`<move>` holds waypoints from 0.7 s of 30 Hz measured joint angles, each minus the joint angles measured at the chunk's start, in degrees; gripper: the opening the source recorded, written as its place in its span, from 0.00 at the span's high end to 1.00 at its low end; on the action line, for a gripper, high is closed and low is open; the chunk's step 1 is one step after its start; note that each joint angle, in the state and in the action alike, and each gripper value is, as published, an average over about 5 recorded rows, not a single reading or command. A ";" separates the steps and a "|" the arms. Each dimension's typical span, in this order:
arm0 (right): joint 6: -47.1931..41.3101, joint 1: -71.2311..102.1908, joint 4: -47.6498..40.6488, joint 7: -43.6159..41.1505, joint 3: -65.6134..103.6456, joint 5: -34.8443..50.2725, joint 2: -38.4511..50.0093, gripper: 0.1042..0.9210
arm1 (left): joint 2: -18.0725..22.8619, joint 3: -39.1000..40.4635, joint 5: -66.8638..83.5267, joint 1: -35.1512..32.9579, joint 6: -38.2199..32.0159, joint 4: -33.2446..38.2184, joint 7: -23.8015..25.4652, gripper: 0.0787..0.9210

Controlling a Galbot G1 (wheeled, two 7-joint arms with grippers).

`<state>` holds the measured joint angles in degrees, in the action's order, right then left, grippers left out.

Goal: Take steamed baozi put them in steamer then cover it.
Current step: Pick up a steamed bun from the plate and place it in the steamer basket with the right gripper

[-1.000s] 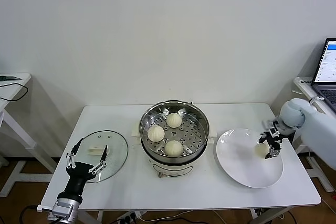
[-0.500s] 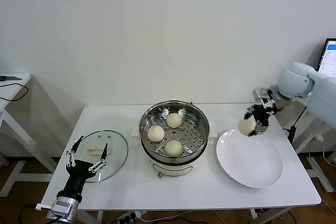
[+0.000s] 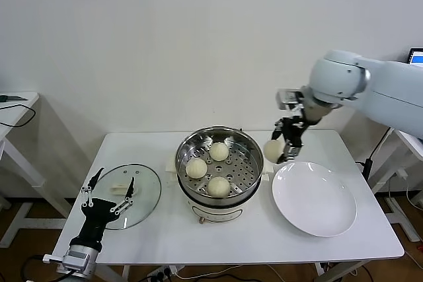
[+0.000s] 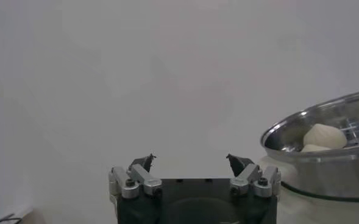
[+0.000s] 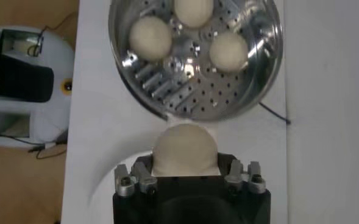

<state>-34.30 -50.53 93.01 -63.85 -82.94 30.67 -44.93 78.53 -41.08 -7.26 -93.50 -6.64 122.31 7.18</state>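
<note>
The shiny steel steamer stands mid-table on its white pot base and holds three off-white baozi, also seen in the right wrist view. My right gripper is shut on the fourth baozi and holds it in the air just right of the steamer's rim, above the gap between the steamer and the white plate. In the right wrist view the held baozi sits between the jaws, with the steamer ahead. My left gripper is open and empty at the glass lid.
The glass lid lies flat at the table's left. The white plate at the right holds nothing. The steamer's rim shows in the left wrist view. A laptop stands on a side table at the far right.
My right gripper has lifted the baozi off the white plate and carried it up and left, from over the plate to beside the steamer's right rim. The left arm has stayed in place.
</note>
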 measured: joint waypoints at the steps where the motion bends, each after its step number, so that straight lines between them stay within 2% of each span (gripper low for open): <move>1: -0.33 0.17 -0.38 0.11 -0.06 0.23 -1.14 0.29 | -0.04 -0.09 0.03 0.02 0.00 -0.04 0.01 0.12; 11: -1.90 4.71 -6.69 0.46 0.49 -0.14 -11.74 0.29 | -0.42 -0.93 0.80 0.53 0.05 -0.84 0.21 0.12; 21: -1.75 10.45 -12.47 -0.09 2.21 -3.85 -15.62 0.29 | -0.33 -0.92 0.93 1.08 0.31 -1.59 0.21 0.12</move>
<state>-36.05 -40.08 80.55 -63.94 -80.73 26.82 -60.56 78.20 -42.01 -6.32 -92.41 -6.34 120.73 7.39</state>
